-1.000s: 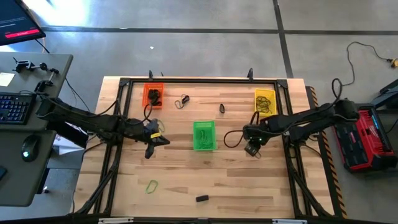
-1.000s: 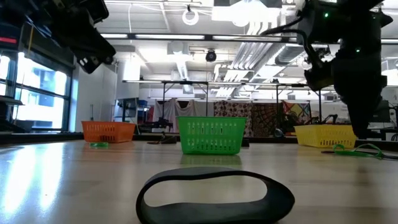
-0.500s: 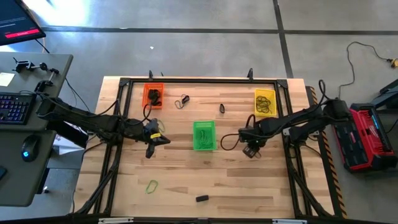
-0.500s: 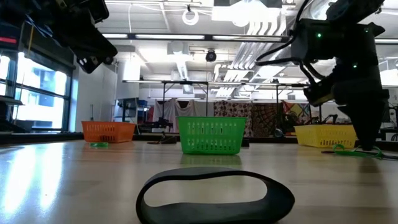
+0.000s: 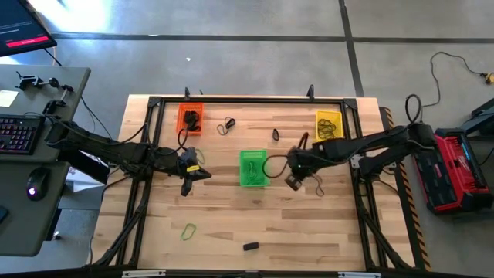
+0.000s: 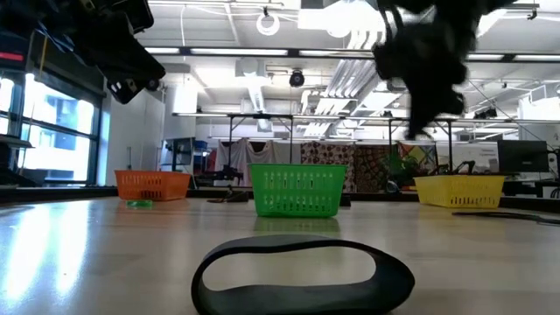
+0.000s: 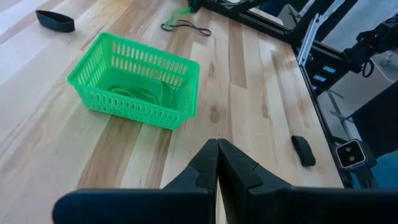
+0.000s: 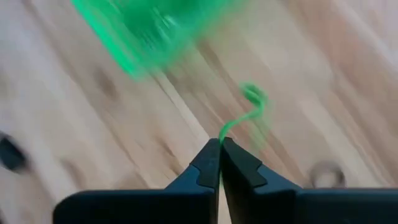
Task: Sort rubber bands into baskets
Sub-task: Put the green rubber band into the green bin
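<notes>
Transport step, by the look of it: right end effector [image 8: 220, 142] clenched on a green rubber band [image 8: 249, 106], hanging just beside the green basket [image 5: 252, 167] above the counter [image 5: 231, 224]. Next move, judged: carry over the basket's rim, then release so the band drops inside. Left end effector [image 7: 217, 144] clenched on nothing, waiting on the green basket's other side. More loose bands on the counter: a green one [image 5: 188, 230], a black one [image 5: 250, 246]. Orange basket [image 5: 190, 117] and yellow basket [image 5: 328, 126] along the far edge.
</notes>
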Available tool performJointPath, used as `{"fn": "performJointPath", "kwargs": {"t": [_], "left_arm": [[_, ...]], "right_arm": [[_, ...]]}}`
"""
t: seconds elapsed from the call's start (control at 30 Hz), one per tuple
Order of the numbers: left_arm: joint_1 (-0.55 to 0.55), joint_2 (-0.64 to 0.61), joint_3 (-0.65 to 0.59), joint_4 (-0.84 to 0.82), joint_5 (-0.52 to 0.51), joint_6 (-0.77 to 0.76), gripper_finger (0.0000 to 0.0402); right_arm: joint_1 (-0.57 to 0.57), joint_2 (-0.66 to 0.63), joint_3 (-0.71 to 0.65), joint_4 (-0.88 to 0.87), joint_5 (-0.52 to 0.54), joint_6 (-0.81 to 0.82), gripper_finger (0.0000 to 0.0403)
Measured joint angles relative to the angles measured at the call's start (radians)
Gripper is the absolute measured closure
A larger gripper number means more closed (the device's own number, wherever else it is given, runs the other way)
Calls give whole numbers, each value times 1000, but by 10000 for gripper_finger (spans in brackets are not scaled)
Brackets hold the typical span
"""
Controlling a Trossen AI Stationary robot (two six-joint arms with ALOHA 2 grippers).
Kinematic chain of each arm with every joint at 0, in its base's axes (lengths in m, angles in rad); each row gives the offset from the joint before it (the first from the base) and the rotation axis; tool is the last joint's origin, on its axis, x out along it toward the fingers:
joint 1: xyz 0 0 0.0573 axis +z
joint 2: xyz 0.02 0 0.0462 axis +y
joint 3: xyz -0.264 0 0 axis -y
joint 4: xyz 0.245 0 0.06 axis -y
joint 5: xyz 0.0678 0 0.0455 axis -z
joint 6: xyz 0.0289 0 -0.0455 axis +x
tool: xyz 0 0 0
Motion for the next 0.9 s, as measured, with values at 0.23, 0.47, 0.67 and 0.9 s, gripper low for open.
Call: {"fn": "performJointPath", "kwargs": {"t": [0.23, 0.47, 0.67, 0.9], "left_arm": [[0, 0, 0, 6, -3, 27, 401], [0, -4, 0, 37, 20, 87, 401], [0, -29, 0, 69, 82, 131, 401], [0, -85, -6, 91, 151, 166, 401]], "right_arm": [[-27, 103, 245, 30, 61, -55, 402], [-31, 324, 531, -83, 75, -37, 402], [-35, 507, 803, -246, 78, 62, 403], [-53, 678, 950, -337, 64, 173, 403]]}}
